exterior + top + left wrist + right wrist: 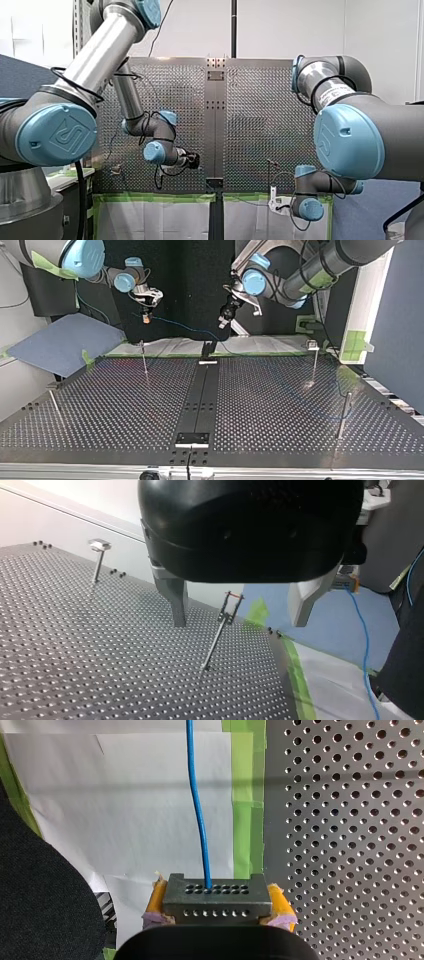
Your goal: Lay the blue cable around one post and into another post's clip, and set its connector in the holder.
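While both arms hang back past the far edge, the perforated metal table (280,390) lies wide and mostly bare in the top view, with a dark strip (200,400) down its middle. White paper (140,795) and green tape (245,795) border that edge, and a blue mat (60,342) lies off the table at the top view's left.

Four thin posts stand well apart near the table's sides. One with a clip on top (219,632) stands ahead of my left claw (239,622), and a flat-topped one (97,560) stands further off. Between them the holes run unbroken, so there is plenty of room.

My left claw is spread wide with nothing between its fingers (175,602). My right claw (216,900) is closed on the grey connector (215,892), with yellow pads (276,899) pressed to both of its sides. The blue cable (198,805) leaves the connector's face and runs straight ahead over the paper, then on over the table and around the top view's near right post. In the top view it sags across toward my left claw.

My left claw's black housing blocks much of its own view, and I cannot make out which fitting is the holder.
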Robot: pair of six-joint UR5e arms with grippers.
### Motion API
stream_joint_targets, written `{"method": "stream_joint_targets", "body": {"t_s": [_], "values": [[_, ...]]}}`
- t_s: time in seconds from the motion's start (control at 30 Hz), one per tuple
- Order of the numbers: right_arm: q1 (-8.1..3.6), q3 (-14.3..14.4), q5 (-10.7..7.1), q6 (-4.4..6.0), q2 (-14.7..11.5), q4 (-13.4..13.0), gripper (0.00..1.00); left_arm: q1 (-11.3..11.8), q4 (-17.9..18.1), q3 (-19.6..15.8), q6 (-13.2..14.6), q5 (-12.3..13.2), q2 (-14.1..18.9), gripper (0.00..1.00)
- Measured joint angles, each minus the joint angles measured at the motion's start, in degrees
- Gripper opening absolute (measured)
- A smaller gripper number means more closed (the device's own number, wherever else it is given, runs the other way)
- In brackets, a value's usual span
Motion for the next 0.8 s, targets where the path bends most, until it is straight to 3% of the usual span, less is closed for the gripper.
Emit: {"method": "stream_joint_targets", "body": {"t_s": [0.6,0.8], "values": [[0.12,-0.1,0.01,0.03,0.0,0.0,0.00,-1.5,9.9,4.7,1.3,-2.7,-10.0,0.98],[0.13,-0.1,0.00,-0.02,0.0,0.0,0.00,-1.8,13.0,6.8,3.0,-3.1,-13.0,0.98]]}}
